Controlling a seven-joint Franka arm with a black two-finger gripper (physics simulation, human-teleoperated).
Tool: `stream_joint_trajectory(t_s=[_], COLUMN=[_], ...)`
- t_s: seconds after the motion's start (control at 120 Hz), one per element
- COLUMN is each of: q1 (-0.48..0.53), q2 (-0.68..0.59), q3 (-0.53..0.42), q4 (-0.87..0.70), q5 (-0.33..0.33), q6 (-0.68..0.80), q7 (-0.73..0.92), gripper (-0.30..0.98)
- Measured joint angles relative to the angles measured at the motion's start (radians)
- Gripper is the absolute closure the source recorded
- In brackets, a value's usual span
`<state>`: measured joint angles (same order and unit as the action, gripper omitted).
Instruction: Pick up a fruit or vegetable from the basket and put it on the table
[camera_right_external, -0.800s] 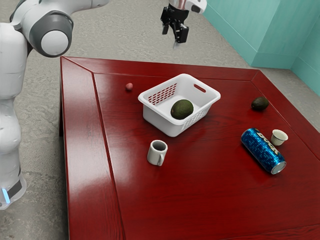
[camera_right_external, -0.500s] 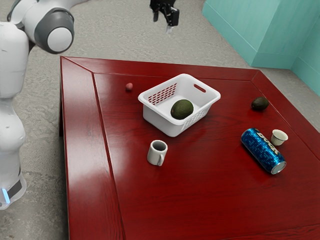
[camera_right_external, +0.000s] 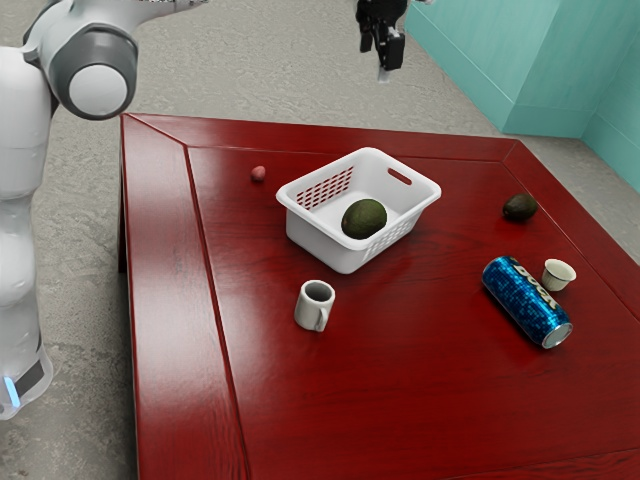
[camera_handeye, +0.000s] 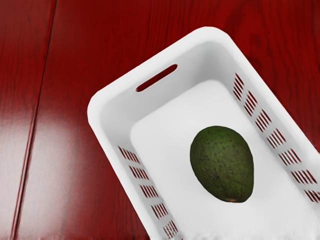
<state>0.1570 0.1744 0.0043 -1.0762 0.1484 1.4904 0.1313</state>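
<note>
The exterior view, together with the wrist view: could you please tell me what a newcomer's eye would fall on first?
Probably the white basket near the middle of the glossy red table, with a dark green avocado inside. Next, perhaps, the bright blue can lying on its side toward the exterior view's right, near a small pale cup.

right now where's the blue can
In the exterior view, the blue can lies on its side on the table, toward the view's right, beside the small white cup.

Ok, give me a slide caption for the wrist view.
From above: one avocado inside a white basket with slotted sides, on a red wooden table.
</note>
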Motion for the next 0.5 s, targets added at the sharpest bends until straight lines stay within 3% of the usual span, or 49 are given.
stream_joint_trajectory(t_s=[0.117, 0.292, 0.5], q1=[-0.087, -0.082, -0.021], q2=[0.098, 0.12, 0.063], q3=[0.0, 0.01, 0.003], q4=[-0.039, -0.103, -0.342], q5=[-0.033, -0.11, -0.175], q6=[-0.01, 0.009, 0.169], q7=[0.005, -0.05, -0.185], gripper=[0.0, 0.0, 0.0])
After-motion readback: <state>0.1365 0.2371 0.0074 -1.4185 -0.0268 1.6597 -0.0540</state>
